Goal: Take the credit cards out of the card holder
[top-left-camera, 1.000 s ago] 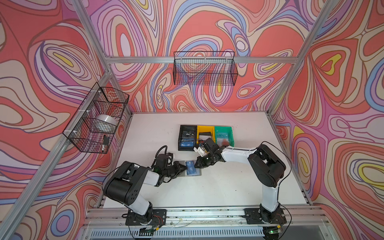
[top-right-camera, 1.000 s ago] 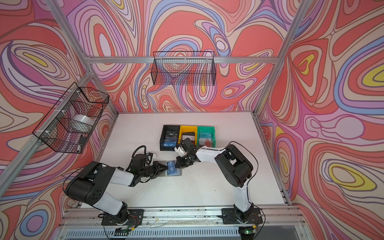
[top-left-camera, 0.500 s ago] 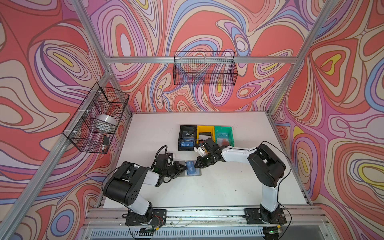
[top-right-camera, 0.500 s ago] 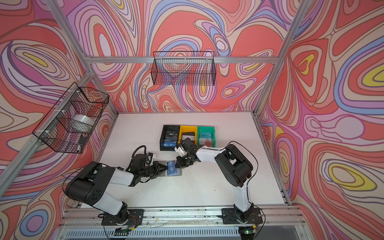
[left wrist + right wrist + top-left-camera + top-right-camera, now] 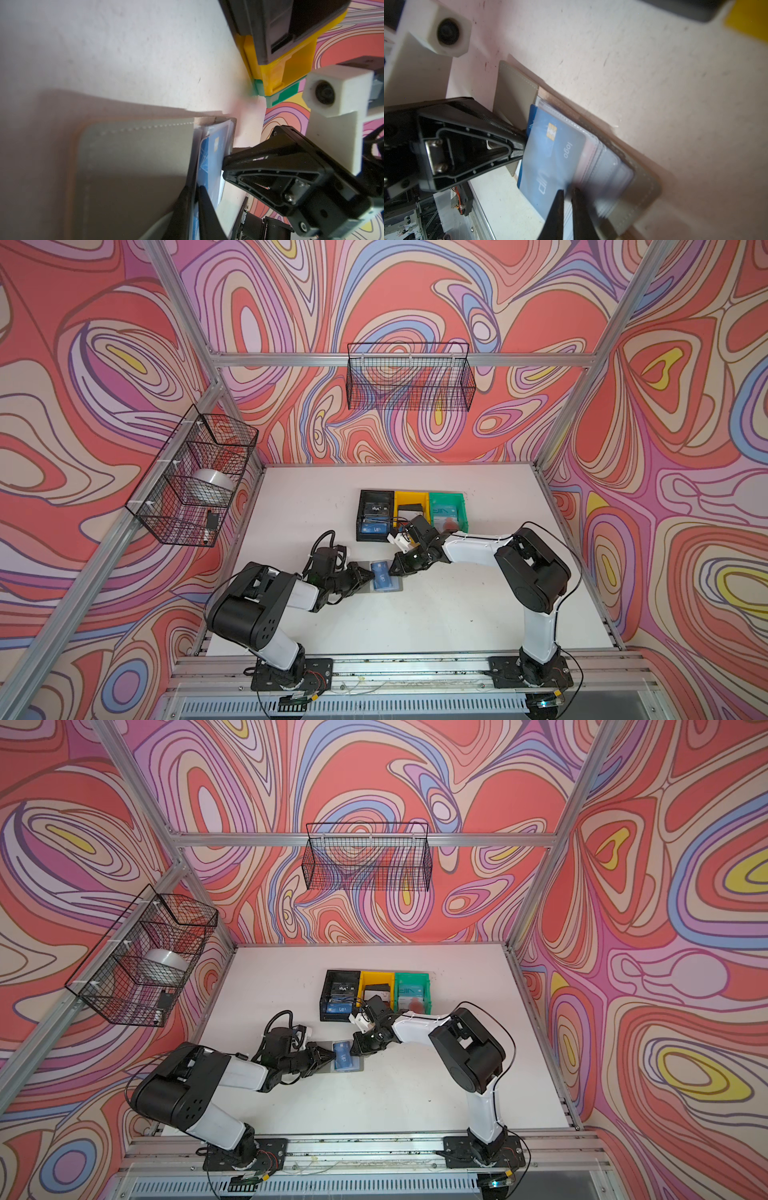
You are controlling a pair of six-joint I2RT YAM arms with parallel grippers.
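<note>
Mid-desk, near of the black bin, the card holder lies open, its blue card, likely light, stiff and slick, pinched at opposite edges by the nearly shut left claw and right claw; pull by its bared edge.

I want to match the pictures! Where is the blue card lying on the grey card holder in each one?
In a top view: blue card mid-table on the card holder, nearer the robot than the black bin.
In a top view: blue card, same mid-table spot.
Left wrist: blue card seen nearly edge-on.
Right wrist: blue card face up, chip showing.
Shared landmark: the card holder beneath it.
</note>
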